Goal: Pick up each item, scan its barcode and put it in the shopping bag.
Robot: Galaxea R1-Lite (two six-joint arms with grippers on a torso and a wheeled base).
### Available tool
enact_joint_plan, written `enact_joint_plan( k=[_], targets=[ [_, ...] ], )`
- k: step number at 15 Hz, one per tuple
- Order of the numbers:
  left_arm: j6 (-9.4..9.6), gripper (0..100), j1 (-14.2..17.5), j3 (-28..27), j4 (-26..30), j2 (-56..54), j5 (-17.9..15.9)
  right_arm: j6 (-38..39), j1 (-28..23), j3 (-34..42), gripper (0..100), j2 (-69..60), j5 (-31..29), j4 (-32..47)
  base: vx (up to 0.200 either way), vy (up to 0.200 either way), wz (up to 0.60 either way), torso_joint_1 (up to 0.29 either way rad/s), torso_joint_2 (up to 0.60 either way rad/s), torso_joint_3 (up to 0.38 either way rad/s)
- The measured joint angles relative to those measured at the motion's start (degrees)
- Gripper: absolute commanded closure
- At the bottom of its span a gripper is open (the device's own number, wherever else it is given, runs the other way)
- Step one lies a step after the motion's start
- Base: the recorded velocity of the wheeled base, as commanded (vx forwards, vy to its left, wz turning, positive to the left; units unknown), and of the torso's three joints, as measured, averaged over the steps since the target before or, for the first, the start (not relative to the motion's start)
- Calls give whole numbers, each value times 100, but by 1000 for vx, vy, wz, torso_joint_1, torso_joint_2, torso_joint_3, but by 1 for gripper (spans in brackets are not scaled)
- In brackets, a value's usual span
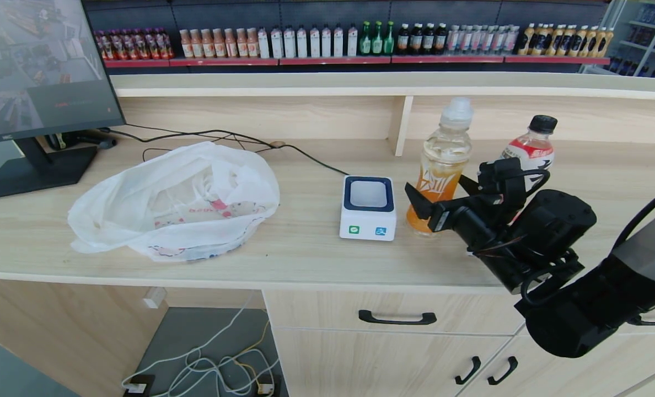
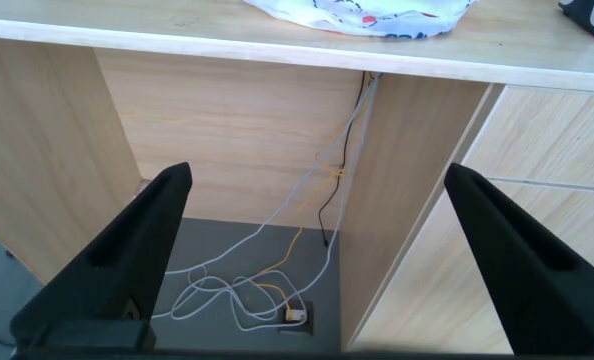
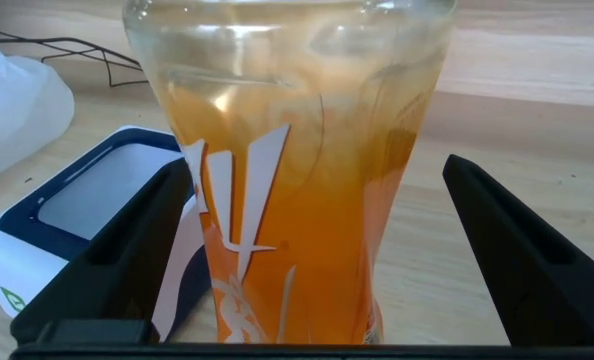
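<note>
The right tool (image 3: 315, 170) is seen released, its fingers spread wide to either side of the orange bottle (image 1: 440, 165) with gaps left on both sides. This bottle is stood upright on the surface (image 1: 305, 248), just beside the scanner (image 1: 368, 208). A black-capped bottle (image 1: 531, 149) is stood near it. The bag (image 1: 178, 201) is laid open left of the scanner. The left tool (image 2: 317, 175) is held released in front of the surface edge, above floor cables (image 2: 267, 290).

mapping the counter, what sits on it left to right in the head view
black monitor, white plastic shopping bag, white square scanner with blue rim, clear orange-drink bottle, red-and-white labelled bottle with black cap
</note>
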Motion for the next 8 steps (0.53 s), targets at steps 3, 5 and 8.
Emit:
enact_joint_plan(
  k=[3, 5, 8],
  targets=[
    [0, 0, 0, 0, 0, 0, 0, -20, 9, -121, 0, 72, -9, 13, 0, 0, 0, 0, 0, 0],
    [0, 0, 0, 0, 0, 0, 0, -20, 20, -146, 0, 100, -1, 17, 0, 0, 0, 0, 0, 0],
    [0, 0, 0, 0, 0, 0, 0, -20, 38, -291, 0, 171, -6, 39, 0, 0, 0, 0, 0, 0]
  ],
)
